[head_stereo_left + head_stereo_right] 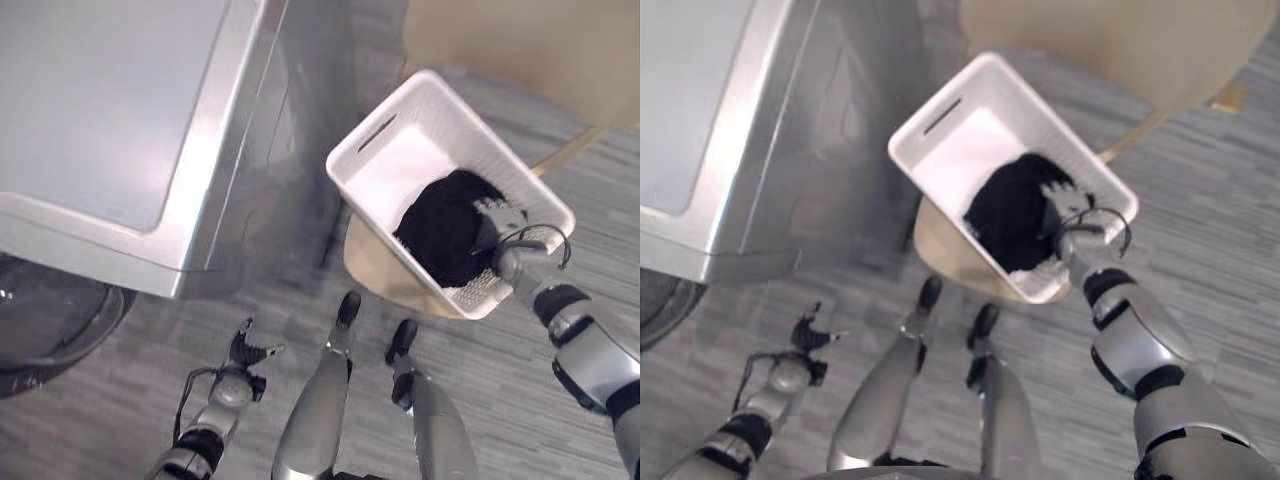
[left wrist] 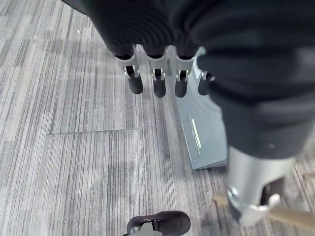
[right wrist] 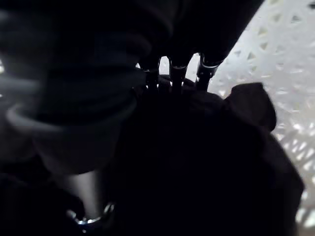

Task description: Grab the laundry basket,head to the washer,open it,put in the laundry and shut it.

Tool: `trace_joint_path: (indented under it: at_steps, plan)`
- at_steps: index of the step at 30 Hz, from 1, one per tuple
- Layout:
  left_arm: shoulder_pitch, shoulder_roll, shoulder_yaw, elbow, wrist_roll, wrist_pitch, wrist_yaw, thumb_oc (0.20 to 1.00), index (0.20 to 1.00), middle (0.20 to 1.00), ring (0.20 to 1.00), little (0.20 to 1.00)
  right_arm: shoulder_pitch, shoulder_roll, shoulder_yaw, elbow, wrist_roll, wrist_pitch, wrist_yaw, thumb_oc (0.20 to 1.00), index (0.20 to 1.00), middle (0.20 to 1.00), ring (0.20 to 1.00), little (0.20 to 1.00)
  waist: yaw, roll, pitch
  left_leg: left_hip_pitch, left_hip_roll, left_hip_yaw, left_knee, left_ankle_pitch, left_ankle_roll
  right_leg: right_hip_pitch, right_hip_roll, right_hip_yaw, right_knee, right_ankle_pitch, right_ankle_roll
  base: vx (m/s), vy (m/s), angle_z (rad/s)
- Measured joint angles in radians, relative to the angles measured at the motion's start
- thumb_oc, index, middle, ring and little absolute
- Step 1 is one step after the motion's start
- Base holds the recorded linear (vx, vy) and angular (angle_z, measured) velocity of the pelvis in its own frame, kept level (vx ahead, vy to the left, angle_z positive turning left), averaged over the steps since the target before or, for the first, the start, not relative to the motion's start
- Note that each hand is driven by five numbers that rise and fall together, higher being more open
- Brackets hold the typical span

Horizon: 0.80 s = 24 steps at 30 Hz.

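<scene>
Right hand (image 1: 497,222) inside white laundry basket (image 1: 385,140), fingers buried in black laundry (image 1: 445,235); grip can't be read. Left hand (image 1: 245,357) low over grey striped floor (image 1: 120,400), fingers straight, nothing held. Basket rectangular, perforated plastic walls, slot handle, resting on pale chair (image 1: 385,282). Silver washer (image 1: 120,120) just beside basket, narrow gap between. Laundry soft, crumpled heap.

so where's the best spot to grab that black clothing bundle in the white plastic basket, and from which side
Probably the raised top of the black clothing bundle, coming straight down through the open top of the white perforated plastic basket. The cloth is heaped against the basket's near end, with walls on every side. The right hand is already on it there; the left hand hangs over the floor.
</scene>
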Motion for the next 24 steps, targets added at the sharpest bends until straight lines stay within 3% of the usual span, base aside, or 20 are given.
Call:
trace_joint_path:
  at_steps: [1,6,10,15,19,21,22,24]
  plan:
    - [-0.011,-0.001,-0.012,-0.003,0.0,0.0,0.001,1.0,1.0,1.0,1.0,1.0,-0.007,-0.002,0.009,0.018,0.007,-0.002,-0.003,0.209,0.209,0.209,0.209,0.209,0.0,0.006,0.003,-0.002,-0.002,-0.013,-0.004,0.003,-0.006,0.0,0.0,-0.011,0.004,-0.003,-0.004,0.01,-0.059,0.3]
    - [-0.013,0.001,-0.024,-0.04,0.001,-0.002,0.002,1.0,1.0,1.0,1.0,1.0,0.012,-0.005,-0.068,-0.028,0.11,0.006,-0.02,0.2,0.2,0.2,0.2,0.2,0.002,0.01,0.005,0.014,-0.005,-0.065,-0.019,0.014,-0.015,0.031,0.002,-0.049,-0.002,-0.014,-0.02,0.04,-0.045,0.28]
    - [-0.002,0.0,-0.02,-0.03,0.002,0.004,-0.001,1.0,1.0,1.0,1.0,1.0,0.077,-0.01,-0.099,-0.149,0.17,0.004,-0.018,0.2,0.2,0.2,0.2,0.2,-0.003,0.012,0.004,0.069,-0.005,-0.068,-0.029,0.011,-0.018,0.09,-0.001,-0.055,-0.018,-0.015,-0.021,0.03,0.012,0.08]
    - [0.054,-0.003,0.045,-0.095,0.004,0.019,-0.004,1.0,1.0,1.0,1.0,1.0,0.372,-0.014,-0.368,-0.573,0.307,-0.014,-0.021,0.2,0.2,0.2,0.2,0.2,-0.015,0.014,0.002,0.178,-0.013,-0.054,-0.053,0.003,-0.028,0.193,-0.009,-0.041,-0.035,-0.019,-0.016,0.05,0.033,-0.05]
    - [0.138,-0.006,0.086,-0.124,0.007,0.045,-0.022,1.0,1.0,1.0,1.0,1.0,0.527,-0.016,-0.432,-0.747,0.356,-0.021,-0.012,0.2,0.2,0.2,0.2,0.2,-0.075,0.005,-0.056,0.228,-0.016,-0.025,-0.068,-0.007,-0.019,0.234,-0.013,-0.012,-0.055,-0.017,-0.011,0.11,0.074,-0.16]
    - [0.195,-0.028,0.145,-0.158,0.011,0.05,-0.028,1.0,1.0,1.0,1.0,1.0,0.671,0.009,-0.524,-0.948,0.361,-0.029,0.007,0.2,0.2,0.2,0.2,0.2,-0.082,0.001,-0.06,0.286,-0.016,-0.001,-0.069,-0.017,-0.004,0.288,-0.013,0.009,-0.068,-0.015,-0.01,0.06,0.088,-0.37]
    - [0.256,-0.029,0.161,-0.151,0.012,0.068,-0.03,1.0,1.0,1.0,1.0,1.0,0.722,0.023,-0.524,-1.009,0.372,-0.047,0.035,0.2,0.2,0.2,0.2,0.2,-0.102,-0.007,-0.093,0.33,-0.015,0.025,-0.071,-0.027,0.01,0.334,-0.009,0.033,-0.095,-0.009,-0.002,0.06,0.089,-0.58]
    - [0.282,-0.029,0.159,-0.148,0.014,0.08,-0.035,1.0,1.0,1.0,1.0,1.0,0.737,0.022,-0.529,-1.015,0.394,-0.059,0.052,0.2,0.2,0.2,0.2,0.2,-0.131,-0.017,-0.144,0.352,-0.012,0.049,-0.076,-0.041,0.008,0.353,-0.005,0.055,-0.119,-0.003,0.008,0.02,0.066,-0.46]
